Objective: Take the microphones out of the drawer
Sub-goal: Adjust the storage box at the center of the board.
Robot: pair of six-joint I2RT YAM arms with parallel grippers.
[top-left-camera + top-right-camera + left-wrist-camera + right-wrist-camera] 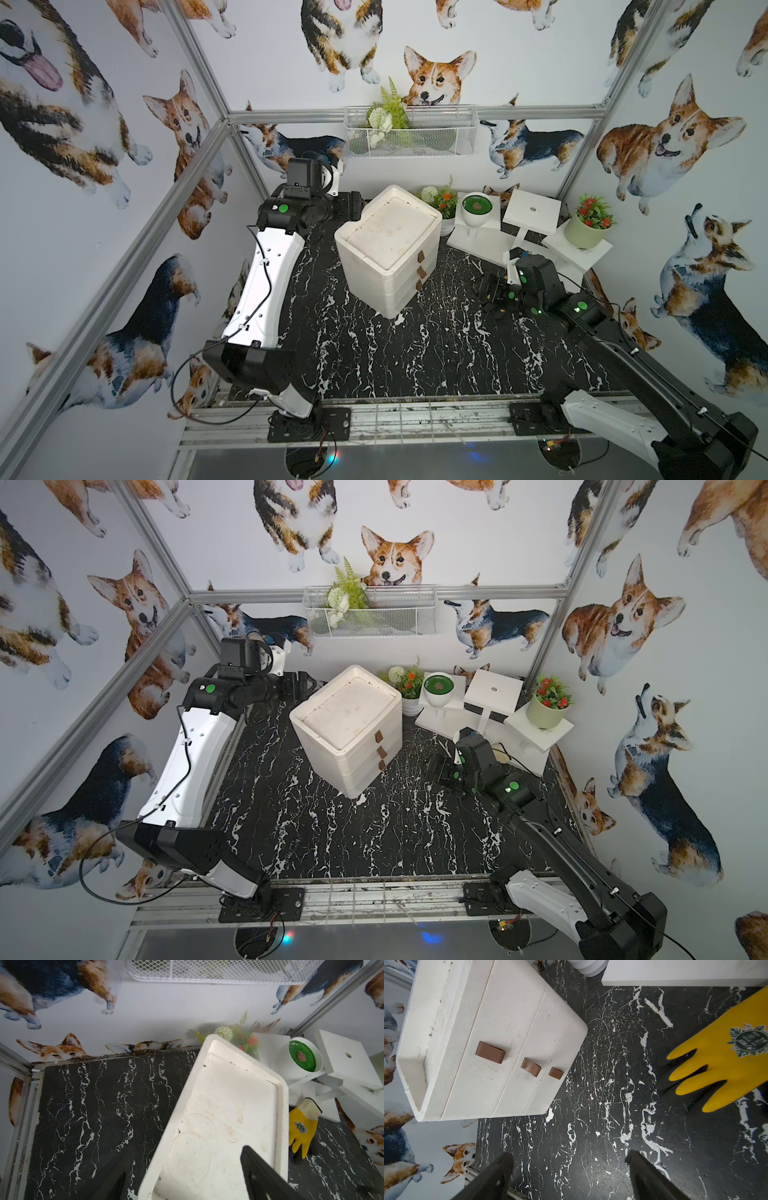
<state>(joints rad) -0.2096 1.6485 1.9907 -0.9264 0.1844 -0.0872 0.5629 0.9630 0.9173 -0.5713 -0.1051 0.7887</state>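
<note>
White drawer unit (pixel 388 249) stands mid-table (pixel 374 365), all three drawers shut, brown tabs (pixel 421 271) facing right; left gripper (pixel 358 206) is just beside its far-left corner; right gripper (pixel 487 291) is right of the tabs, apart, pointing toward them; pots (pixel 584 235) on white stands (pixel 532 210) far right; wire basket (pixel 440 137) on far wall.

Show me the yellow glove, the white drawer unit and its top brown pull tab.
yellow glove (pixel 716 1051): right wrist view, middle of the hand part.
white drawer unit (pixel 388 232): in a top view, on its top panel.
top brown pull tab (pixel 490 1052): right wrist view, on the tab's face.
</note>
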